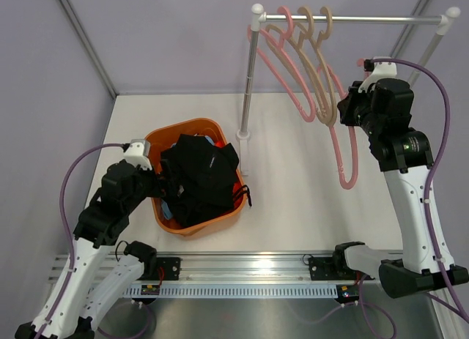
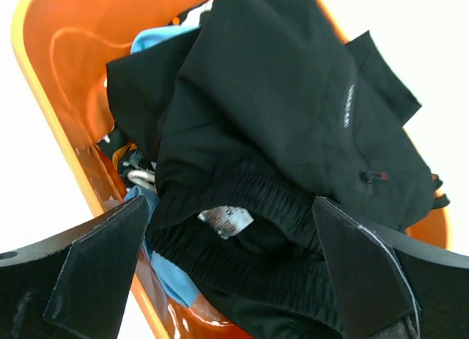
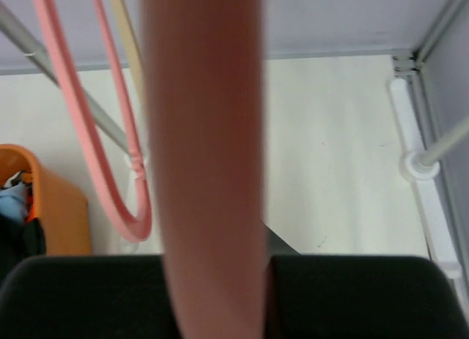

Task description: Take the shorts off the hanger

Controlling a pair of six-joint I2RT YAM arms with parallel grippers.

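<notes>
Shorts point(image 1: 199, 179) lie heaped in the orange basket point(image 1: 163, 214) on the bench point(image 1: 293, 207), just ahead of my left arm, black pair on top with light blue showing beneath. My left pincer point(image 2: 231, 207) hangs over the heap with its fingers spread wide, gripping nothing. The black pair point(image 2: 293, 134) is crumpled: its elastic waistband and white label sit nearest that pincer, the legs fan away from it, and from above its long axis looks to run roughly near to far along the basket. My worry here is a low pull-back snagging the waistband and dragging cloth over the rim. Farther off, my right pincer point(image 1: 344, 108) sits at the pink hanger point(image 1: 350, 159); it is clamped. That hanger is already off the rail point(image 1: 352, 19), where every hanger looks bare
</notes>
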